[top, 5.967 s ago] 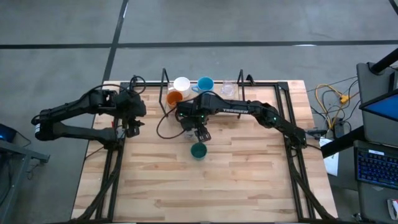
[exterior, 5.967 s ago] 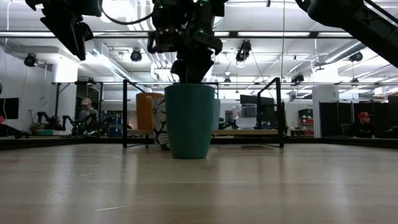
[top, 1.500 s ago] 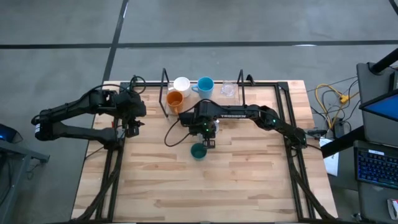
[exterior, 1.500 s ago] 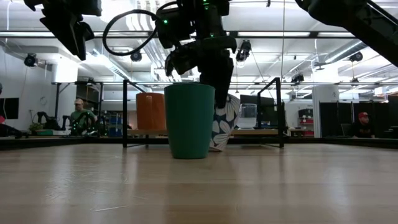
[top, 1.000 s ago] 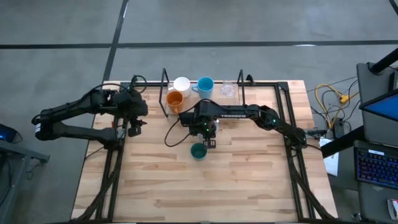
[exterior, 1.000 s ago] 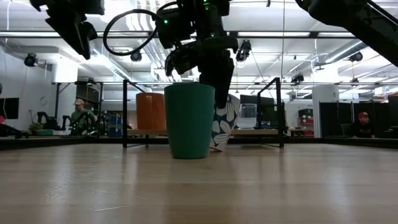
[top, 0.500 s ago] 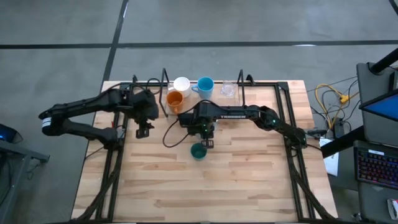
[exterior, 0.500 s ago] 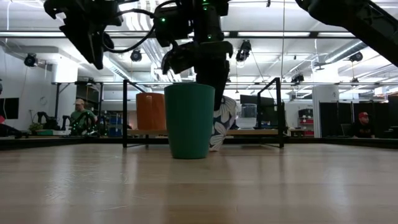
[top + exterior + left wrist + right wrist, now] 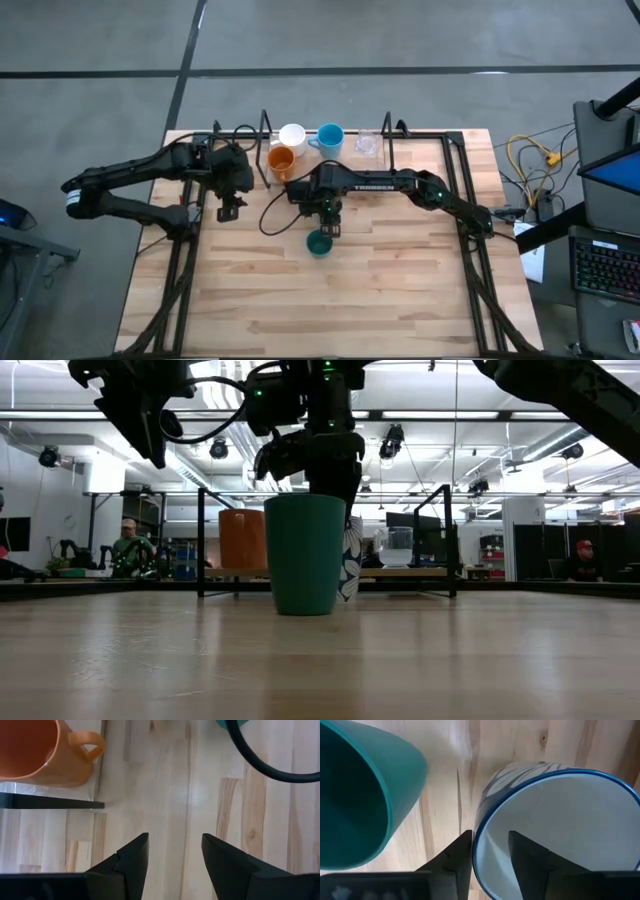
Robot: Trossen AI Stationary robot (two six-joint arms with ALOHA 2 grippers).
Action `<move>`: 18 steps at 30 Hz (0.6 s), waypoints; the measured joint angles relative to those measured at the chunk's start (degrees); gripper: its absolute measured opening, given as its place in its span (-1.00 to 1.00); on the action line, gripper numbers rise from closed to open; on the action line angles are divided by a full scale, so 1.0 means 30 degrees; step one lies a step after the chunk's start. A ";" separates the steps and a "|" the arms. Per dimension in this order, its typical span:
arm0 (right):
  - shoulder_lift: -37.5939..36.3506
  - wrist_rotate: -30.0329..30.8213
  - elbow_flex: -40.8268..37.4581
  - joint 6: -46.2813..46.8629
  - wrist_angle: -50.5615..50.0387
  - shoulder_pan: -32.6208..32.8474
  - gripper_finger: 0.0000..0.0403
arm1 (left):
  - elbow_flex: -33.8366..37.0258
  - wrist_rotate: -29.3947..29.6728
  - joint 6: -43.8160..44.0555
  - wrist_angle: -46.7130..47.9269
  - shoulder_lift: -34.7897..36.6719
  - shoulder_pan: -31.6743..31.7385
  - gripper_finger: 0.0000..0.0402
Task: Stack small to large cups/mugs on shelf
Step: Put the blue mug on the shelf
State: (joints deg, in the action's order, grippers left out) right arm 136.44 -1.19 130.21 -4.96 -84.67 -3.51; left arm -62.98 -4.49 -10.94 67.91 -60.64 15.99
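A dark teal cup (image 9: 318, 243) stands upright on the table. Just behind it stands a white leaf-patterned cup with a blue rim (image 9: 560, 820), largely hidden in the low view (image 9: 349, 565). My right gripper (image 9: 490, 837) points down over that cup, open, one finger inside the rim and one outside. An orange mug (image 9: 281, 157), a white cup (image 9: 292, 135), a light blue cup (image 9: 330, 135) and a clear glass (image 9: 367, 143) stand on the shelf (image 9: 388, 150). My left gripper (image 9: 229, 210) hovers open above the table left of the orange mug (image 9: 35, 755). My right gripper stands from above astride the patterned cup's rim (image 9: 479, 827) on the side nearest the teal cup. The inner finger (image 9: 520, 850) is clear of the wall. Whether the outer finger (image 9: 462, 852) touches the wall, I cannot tell. The cup stands upright on the table.
The shelf's black wire frame (image 9: 50, 802) runs close to my left gripper. A black cable (image 9: 268, 215) loops over the table between the arms. Bare wood lies toward the near edge (image 9: 330, 310).
My left gripper has moved toward the table's right edge, nearer the orange mug, then held still. The patterned cup, tilted under my right gripper a second ago, now stands upright behind the teal cup.
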 joint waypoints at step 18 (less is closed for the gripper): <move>-0.0036 -0.1219 -0.0007 0.2559 0.2758 -0.0007 -0.84 | 0.0015 -0.0006 0.0026 0.0002 0.0027 -0.0015 -0.16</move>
State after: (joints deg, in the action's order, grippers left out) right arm 136.33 -4.85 130.19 2.72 -76.40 -3.53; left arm -62.94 -4.51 -10.86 67.92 -60.55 15.94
